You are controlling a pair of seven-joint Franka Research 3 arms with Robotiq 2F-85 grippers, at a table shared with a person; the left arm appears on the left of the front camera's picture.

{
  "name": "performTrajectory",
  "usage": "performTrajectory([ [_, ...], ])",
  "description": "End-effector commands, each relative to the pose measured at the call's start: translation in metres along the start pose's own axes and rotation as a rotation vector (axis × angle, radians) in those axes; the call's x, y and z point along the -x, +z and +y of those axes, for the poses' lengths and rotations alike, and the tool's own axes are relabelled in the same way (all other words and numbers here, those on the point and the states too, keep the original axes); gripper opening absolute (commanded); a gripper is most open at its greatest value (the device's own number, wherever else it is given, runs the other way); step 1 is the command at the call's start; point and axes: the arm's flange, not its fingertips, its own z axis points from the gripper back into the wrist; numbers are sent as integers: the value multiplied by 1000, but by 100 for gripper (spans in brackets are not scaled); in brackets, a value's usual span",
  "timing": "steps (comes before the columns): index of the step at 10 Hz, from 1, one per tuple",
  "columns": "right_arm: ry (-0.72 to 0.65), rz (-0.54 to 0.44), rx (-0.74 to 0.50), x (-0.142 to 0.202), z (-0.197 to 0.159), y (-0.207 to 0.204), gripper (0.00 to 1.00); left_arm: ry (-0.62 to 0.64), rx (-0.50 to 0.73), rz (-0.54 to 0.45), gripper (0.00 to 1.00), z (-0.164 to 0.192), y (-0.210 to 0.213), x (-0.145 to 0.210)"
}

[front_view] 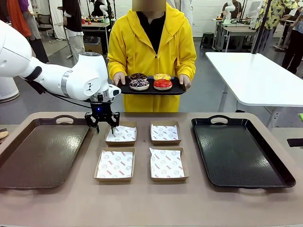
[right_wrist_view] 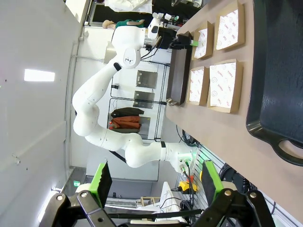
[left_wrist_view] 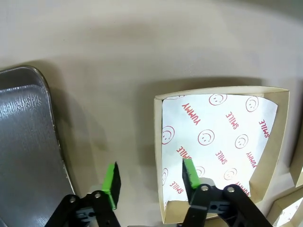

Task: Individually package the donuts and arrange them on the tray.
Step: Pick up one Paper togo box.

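A person in a yellow hoodie holds a small black tray [front_view: 150, 91] across the table with the donuts on it: dark chocolate [front_view: 138, 76], yellow-iced [front_view: 162, 76], sprinkled [front_view: 139, 84] and red [front_view: 163, 84]. My left gripper [front_view: 104, 128] hangs low over the far left paper-lined box [front_view: 121, 134]. In the left wrist view this gripper [left_wrist_view: 151, 178] is open and straddles the left wall of the box [left_wrist_view: 222, 90]: one green pad [left_wrist_view: 190, 172] is inside over the printed paper, the other outside over the table. My right gripper [right_wrist_view: 155, 177] is open, holding nothing, away from the table.
Three more lined boxes sit at far right [front_view: 165, 133], near left [front_view: 115, 164] and near right [front_view: 166, 164]. A brown tray [front_view: 40, 153] lies at the left and a large black tray [front_view: 239, 153] at the right of the table. A white table [front_view: 258, 75] stands behind.
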Motion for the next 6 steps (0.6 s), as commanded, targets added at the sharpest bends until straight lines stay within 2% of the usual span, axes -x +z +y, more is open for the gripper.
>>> performTrajectory([
  [1,2,0,-7,0,0,1,100,27,-23,0,0,-5,2,-5],
  [2,2,0,-7,0,0,1,100,28,-22,2,22,-5,2,-5],
  [4,2,0,-7,0,0,1,100,26,-18,12,0,-5,1,-6],
  [6,2,0,-7,0,0,1,100,24,-11,19,0,-5,0,-7],
])
